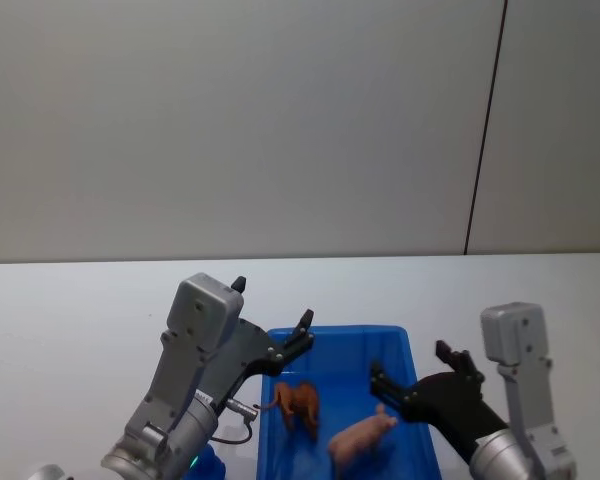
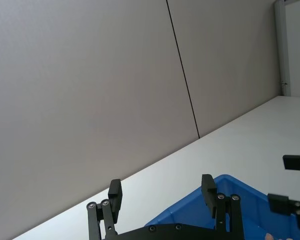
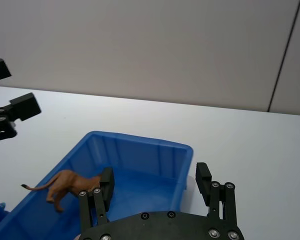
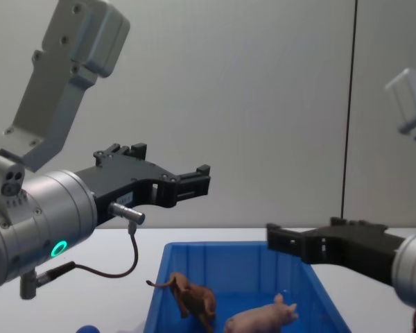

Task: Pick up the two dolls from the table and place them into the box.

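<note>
The blue box (image 1: 400,338) stands on the white table (image 1: 70,310) in front of me. Both dolls are inside it: the brown four-legged one (image 1: 298,403) stands on the left of the floor, and the pink pig (image 1: 362,437) lies to its right. From the chest view, the brown doll (image 4: 191,297) and pig (image 4: 260,318) sit low between the walls. My left gripper (image 1: 272,302) hovers open and empty above the box's far left corner. Above the box's right side, my right gripper (image 1: 410,362) is open and empty too. The right wrist view looks past its open fingers (image 3: 107,179) at the brown doll (image 3: 65,184).
A small blue object (image 1: 208,462) lies on the table just left of the box, under my left arm. A grey wall with a dark vertical seam (image 1: 485,130) rises behind the table. Bare tabletop stretches to the left, right and behind the box.
</note>
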### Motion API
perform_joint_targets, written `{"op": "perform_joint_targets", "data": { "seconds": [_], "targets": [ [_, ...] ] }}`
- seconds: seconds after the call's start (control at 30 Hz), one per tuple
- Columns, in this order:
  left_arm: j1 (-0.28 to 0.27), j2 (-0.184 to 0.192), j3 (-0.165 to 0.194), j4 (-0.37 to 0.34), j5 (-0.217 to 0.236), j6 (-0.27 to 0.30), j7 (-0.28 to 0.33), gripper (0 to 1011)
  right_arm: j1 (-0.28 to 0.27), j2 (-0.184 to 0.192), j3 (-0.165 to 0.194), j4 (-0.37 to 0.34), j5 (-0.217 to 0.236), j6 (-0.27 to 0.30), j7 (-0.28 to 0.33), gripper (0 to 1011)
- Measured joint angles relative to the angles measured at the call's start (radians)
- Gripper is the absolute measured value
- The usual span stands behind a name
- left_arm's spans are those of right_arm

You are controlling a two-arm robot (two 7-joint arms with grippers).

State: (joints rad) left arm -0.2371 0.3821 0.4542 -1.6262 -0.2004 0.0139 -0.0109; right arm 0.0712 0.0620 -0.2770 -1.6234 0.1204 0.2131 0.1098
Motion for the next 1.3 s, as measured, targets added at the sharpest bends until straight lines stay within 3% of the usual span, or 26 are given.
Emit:
{"op": "perform_joint_targets", "data": {
  "seconds": [0.67, 0.9, 1.3],
  "targets": [
    [0.0, 0.0, 0.0, 0.0, 0.0, 0.0, 0.0, 1001, -0.098, 0.044, 0.036, -0.089, 0.018, -0.02, -0.18, 1001],
    [0.002, 0.001, -0.001, -0.002, 0.0, 0.004, 0.0, 1001, -0.113, 0.051, 0.042, -0.101, 0.021, -0.021, -0.203, 1001],
    [0.034, 0.036, -0.02, -0.05, -0.036, 0.068, 0.028, 1001, -0.126, 0.058, 0.048, -0.113, 0.023, -0.023, -0.225, 1001]
  ]
}}
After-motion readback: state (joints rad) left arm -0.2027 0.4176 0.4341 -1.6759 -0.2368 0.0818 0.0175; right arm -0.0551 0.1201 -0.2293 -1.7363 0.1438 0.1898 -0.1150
